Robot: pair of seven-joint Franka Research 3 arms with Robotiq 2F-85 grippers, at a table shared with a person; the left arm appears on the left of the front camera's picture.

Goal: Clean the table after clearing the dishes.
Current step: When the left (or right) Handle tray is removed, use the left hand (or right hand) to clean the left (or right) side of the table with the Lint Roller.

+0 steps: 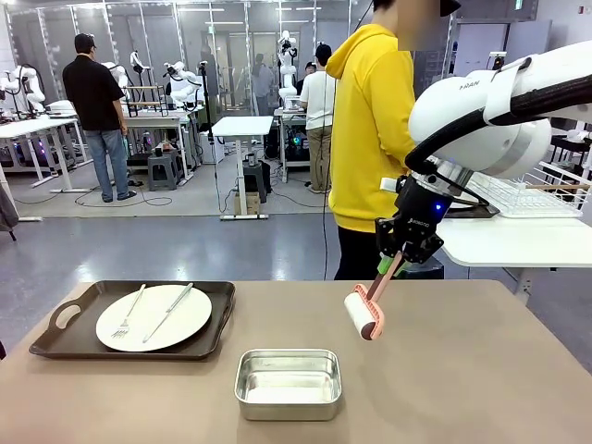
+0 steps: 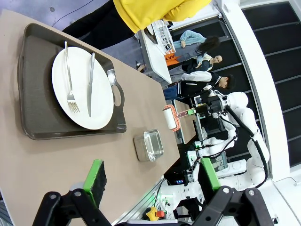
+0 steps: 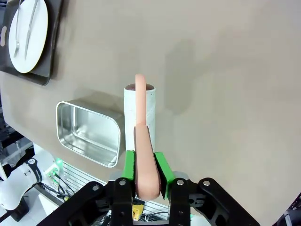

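Note:
The tan table [image 1: 481, 370] carries a dark brown tray [image 1: 69, 338] at the back left. On it sits one of the dishes, a round white plate [image 1: 176, 324] with a silver fork [image 1: 129, 313] and knife [image 1: 171, 312]. My right gripper [image 1: 393, 264] hangs over the table's middle right, shut on the pink handle of a lint roller [image 1: 363, 314] whose white roll is just above the tabletop. In the right wrist view the gripper [image 3: 143, 169] clamps that handle with the roller [image 3: 138, 113] pointing away. My left gripper [image 2: 150, 176] stands open above the near table edge, holding nothing.
A small rectangular steel pan [image 1: 288, 382] lies near the table's front middle, left of the roller. A person in a yellow hoodie [image 1: 370, 129] stands at the far side. A white side table with a wire rack [image 1: 527, 199] stands at the back right.

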